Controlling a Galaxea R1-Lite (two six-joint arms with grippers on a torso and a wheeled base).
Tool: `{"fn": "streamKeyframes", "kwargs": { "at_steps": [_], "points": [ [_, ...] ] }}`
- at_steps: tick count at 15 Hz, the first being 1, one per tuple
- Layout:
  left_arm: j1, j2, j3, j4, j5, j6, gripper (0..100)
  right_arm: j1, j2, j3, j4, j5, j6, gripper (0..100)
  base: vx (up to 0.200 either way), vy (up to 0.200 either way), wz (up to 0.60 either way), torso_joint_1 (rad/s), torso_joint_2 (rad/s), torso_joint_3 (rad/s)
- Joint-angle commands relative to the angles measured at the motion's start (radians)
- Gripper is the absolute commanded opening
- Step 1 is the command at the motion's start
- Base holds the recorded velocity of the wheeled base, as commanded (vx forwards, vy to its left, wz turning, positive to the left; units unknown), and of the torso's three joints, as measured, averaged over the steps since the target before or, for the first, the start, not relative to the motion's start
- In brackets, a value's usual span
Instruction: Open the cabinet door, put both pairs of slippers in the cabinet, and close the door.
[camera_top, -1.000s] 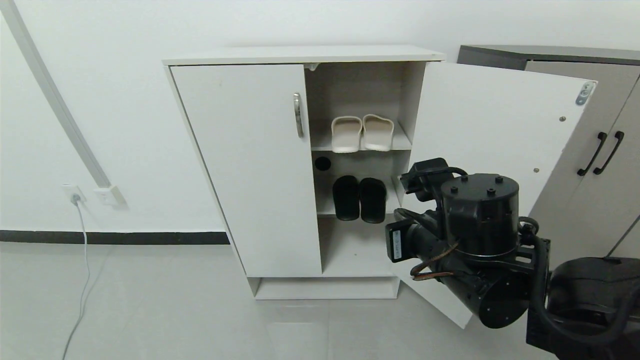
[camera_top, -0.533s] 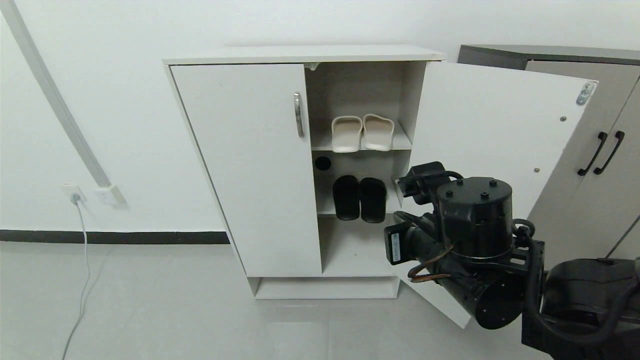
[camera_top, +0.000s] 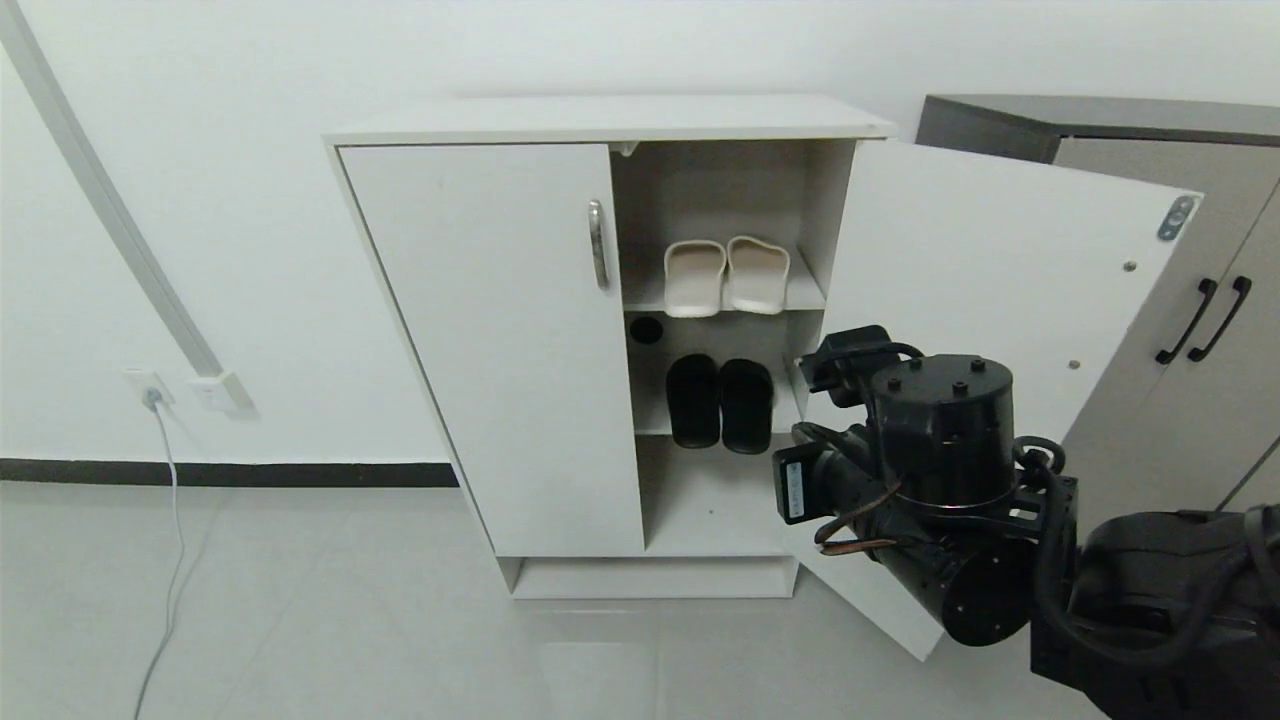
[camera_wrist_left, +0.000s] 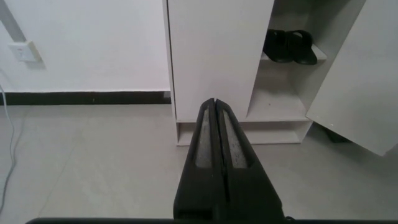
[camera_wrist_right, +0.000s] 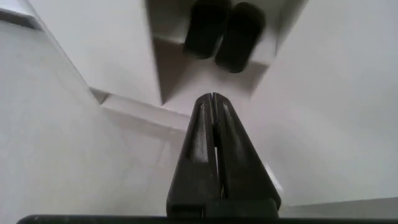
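A white cabinet (camera_top: 600, 115) stands on the floor (camera_top: 300, 620) well ahead of both sets of fingers, with a grey cabinet (camera_top: 1180, 300) beside it. Its right door (camera_top: 980, 260) is swung wide open and runs alongside the right fingers (camera_wrist_right: 208, 109), near them. Its left door (camera_top: 490, 340) is closed, straight ahead of the left fingers (camera_wrist_left: 210, 112) and well apart from them. The beige slippers (camera_top: 727, 275) sit as a pair on the upper shelf. The black slippers (camera_top: 720, 402) sit on the shelf below, well beyond the right fingertips. Both sets of fingers are clenched together, grasping nothing. A slim metal handle (camera_top: 596, 243) is on the closed door
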Motion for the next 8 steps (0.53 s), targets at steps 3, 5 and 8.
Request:
{"fn": "streamKeyframes", "kwargs": {
  "at_steps": [3, 5, 8],
  "points": [
    [0.001, 0.001, 0.000, 0.000, -0.001, -0.001, 0, 0.004, -0.003, 0.000, 0.000, 0.003, 0.001, 0, 0.000, 0.000, 0.00, 0.049, -0.52, -0.373],
    [0.001, 0.001, 0.000, 0.000, 0.000, -0.001, 0, 0.004, 0.002, 0.000, 0.000, 0.003, 0.001, 0, 0.000, 0.000, 0.00, 0.105, -0.45, -0.349],
    [0.001, 0.001, 0.000, 0.000, 0.000, -0.002, 0, 0.002, 0.003, 0.001, 0.000, 0.003, 0.001, 0, 0.000, 0.000, 0.00, 0.113, -0.46, -0.351]
  ]
}}
